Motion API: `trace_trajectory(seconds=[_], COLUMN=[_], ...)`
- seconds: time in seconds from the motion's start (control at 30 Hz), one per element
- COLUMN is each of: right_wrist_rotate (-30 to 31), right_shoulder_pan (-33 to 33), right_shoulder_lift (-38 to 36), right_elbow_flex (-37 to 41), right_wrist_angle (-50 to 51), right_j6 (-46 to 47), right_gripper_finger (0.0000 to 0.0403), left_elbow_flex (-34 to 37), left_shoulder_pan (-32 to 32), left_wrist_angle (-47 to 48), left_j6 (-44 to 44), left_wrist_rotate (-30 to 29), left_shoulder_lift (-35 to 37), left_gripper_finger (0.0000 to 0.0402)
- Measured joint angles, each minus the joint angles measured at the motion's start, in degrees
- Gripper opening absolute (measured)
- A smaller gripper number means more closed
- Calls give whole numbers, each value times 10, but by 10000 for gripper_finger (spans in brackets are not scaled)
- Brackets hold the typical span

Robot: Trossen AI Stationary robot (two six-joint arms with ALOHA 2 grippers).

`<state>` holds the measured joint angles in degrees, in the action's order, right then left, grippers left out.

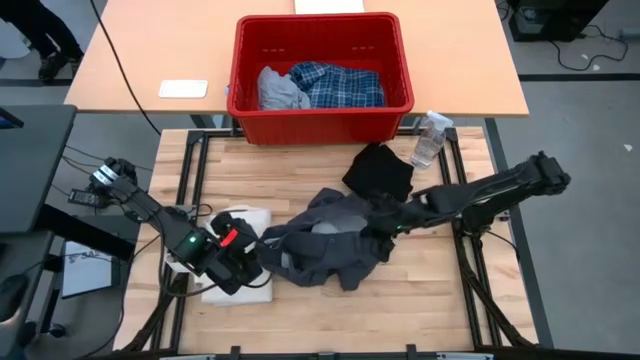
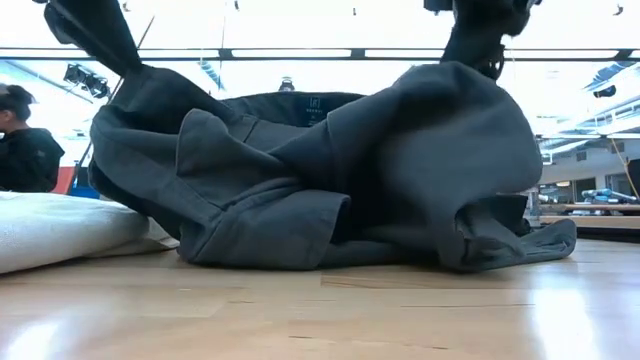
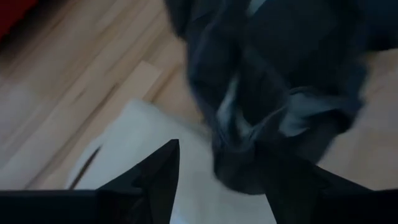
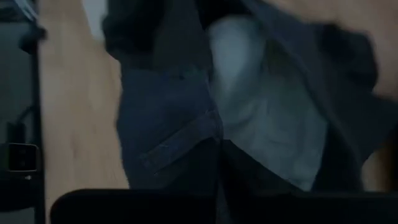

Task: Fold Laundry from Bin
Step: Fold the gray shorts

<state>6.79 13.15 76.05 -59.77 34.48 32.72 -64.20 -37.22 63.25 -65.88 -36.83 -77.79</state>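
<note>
Left gripper (image 1: 250,268) raised over cream tote (image 1: 243,222), fingers parted, released; right gripper (image 1: 378,232) pinching dark grey top (image 1: 325,245), wooden table (image 1: 420,300).

No legible text on anything.

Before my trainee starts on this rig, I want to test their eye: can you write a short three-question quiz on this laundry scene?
1. True or false: the large red slotted plastic bin is empty.
2. Which lies on the wooden table between the arms: (a) a crumpled dark grey garment, (b) a plaid shirt?
3. What stands right of the bin?

Key: 1. False: a blue-and-white plaid shirt and a light grey piece lie inside. 2. (a). 3. A clear plastic bottle.
</note>
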Motion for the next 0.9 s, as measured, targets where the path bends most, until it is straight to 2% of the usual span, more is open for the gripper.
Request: trace_trajectory(seconds=[0.13,0.33,0.5,0.67,0.9], right_wrist_rotate=[1,-1,37,43,56], right_shoulder_pan=[-1,-1,-1,12,36], right_shoulder_lift=[-57,-122,-149,-163,-223], right_elbow_flex=[0,0,0,7,130], right_wrist_angle=[1,10,109,172,90], right_j6=[-36,-51,-27,6,58], right_gripper_finger=[85,198,281,301,293], left_elbow_flex=[0,3,59,89,89], left_shoulder_pan=[-10,-34,-38,-32,-11], left_wrist_angle=[40,5,-42,-87,-140], left_j6=[-45,-55,-95,-108,-21], left_wrist_rotate=[0,-2,-10,-31,-43], left_shoulder_lift=[0,0,0,0,0], left_gripper_finger=[211,211,211,211,210])
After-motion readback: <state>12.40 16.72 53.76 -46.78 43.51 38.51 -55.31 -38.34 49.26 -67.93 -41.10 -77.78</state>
